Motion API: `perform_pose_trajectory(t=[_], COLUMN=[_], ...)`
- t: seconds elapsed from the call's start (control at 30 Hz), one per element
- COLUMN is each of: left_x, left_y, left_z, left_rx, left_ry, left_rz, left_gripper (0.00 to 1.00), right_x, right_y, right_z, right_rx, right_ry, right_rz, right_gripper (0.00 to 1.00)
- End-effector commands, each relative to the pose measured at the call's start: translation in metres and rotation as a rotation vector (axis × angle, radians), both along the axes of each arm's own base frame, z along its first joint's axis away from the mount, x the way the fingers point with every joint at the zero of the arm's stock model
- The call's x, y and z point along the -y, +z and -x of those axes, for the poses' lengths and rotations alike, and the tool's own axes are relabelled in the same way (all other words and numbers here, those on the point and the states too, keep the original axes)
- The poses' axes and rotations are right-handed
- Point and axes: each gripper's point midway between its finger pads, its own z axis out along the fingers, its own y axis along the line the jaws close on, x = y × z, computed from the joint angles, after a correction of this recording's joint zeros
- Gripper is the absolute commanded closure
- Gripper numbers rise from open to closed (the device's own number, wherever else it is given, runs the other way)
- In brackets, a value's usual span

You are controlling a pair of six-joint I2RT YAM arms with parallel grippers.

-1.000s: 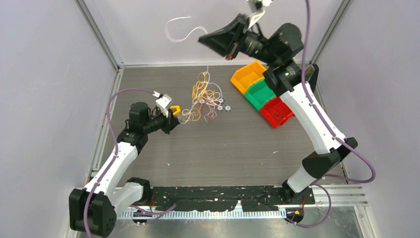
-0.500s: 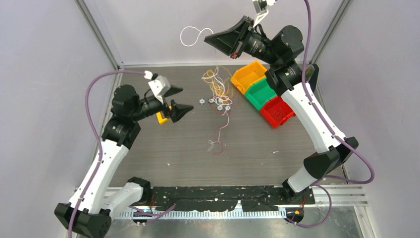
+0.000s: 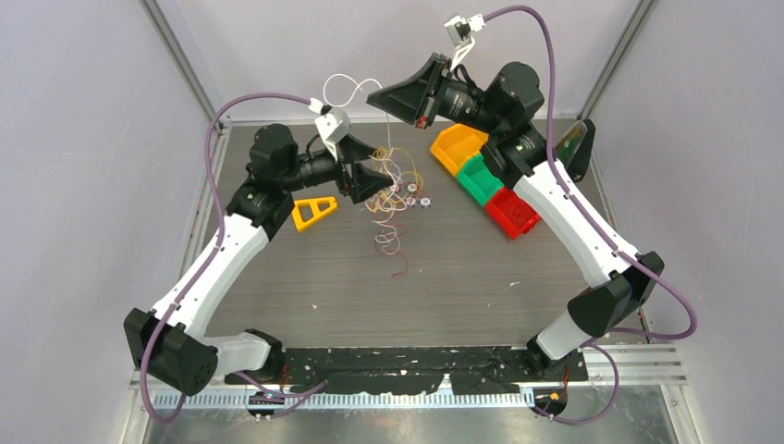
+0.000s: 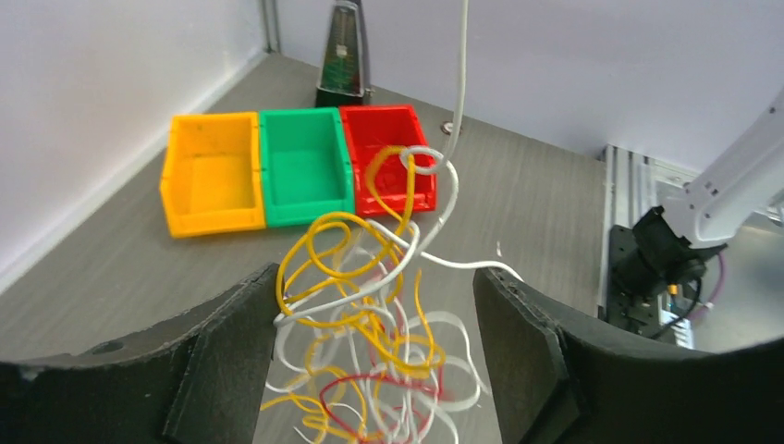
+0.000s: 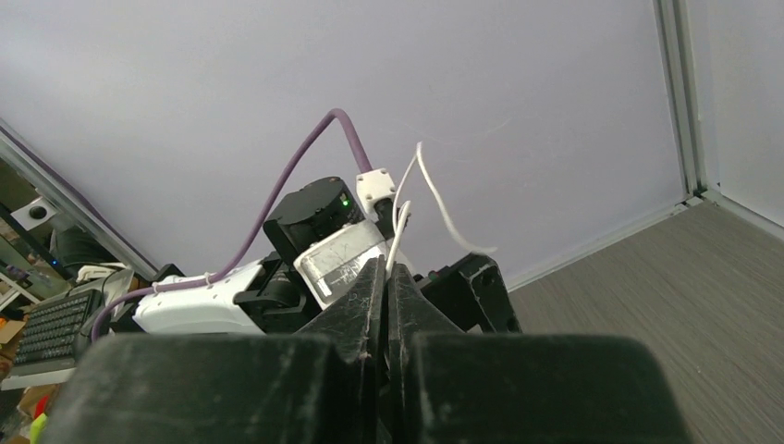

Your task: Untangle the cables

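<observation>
Right tool [image 5: 386,268] pinches 1 white cable [image 5: 434,199]; left tool [image 4: 374,277] gapes around tangled cables [image 4: 374,333]; 3 bins [image 4: 305,215].

Table [image 3: 462,277] was dark wood-grain. Far right: yellow bin [image 3: 458,146], green bin [image 3: 483,176] and red bin [image 3: 513,211] sat touching in a diagonal row. A yellow triangle [image 3: 312,212] lay flat left of centre. Small round bits [image 3: 418,197] sat near the middle, close together. The red tail of the cables [image 3: 399,266] looked to touch the surface. Black tape [image 3: 416,365] ran along the near edge.
</observation>
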Motion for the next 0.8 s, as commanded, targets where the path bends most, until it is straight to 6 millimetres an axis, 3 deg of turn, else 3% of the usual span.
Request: perform_pose_trajectory(t=[0.0, 0.17, 0.33, 0.47, 0.53, 0.63, 0.7, 0.77], left_x=[0.003, -0.002, -0.010, -0.032, -0.047, -0.065, -0.067, -0.065], left_y=[0.002, -0.017, -0.012, -0.010, -0.006, 0.006, 0.016, 0.027], left_z=[0.019, 0.033, 0.044, 0.048, 0.047, 0.045, 0.048, 0.049], left_rx=[-0.009, -0.043, -0.004, -0.031, -0.035, -0.015, 0.000, -0.013], left_ry=[-0.061, -0.071, -0.069, -0.018, 0.031, 0.093, 0.093, 0.081], left_rz=[0.022, 0.018, 0.016, 0.025, 0.028, 0.045, 0.053, 0.080], left_gripper=[0.29, 0.98, 1.00, 1.00, 1.00, 1.00, 1.00, 1.00], right_x=[0.013, 0.012, 0.021, 0.046, 0.066, 0.099, 0.107, 0.107], right_y=[0.039, 0.038, 0.024, -0.010, -0.044, -0.129, -0.181, -0.220], right_z=[0.024, 0.021, 0.008, -0.015, -0.031, -0.046, -0.040, -0.029], right_rx=[0.103, 0.097, 0.064, 0.071, 0.062, -0.014, -0.067, -0.114], right_ry=[-0.005, -0.011, -0.048, -0.140, -0.211, -0.275, -0.253, -0.205], right_rz=[-0.064, -0.063, -0.029, 0.077, 0.165, 0.347, 0.447, 0.500], right_gripper=[0.95, 0.95, 0.95, 0.94, 0.94, 0.95, 0.95, 0.95])
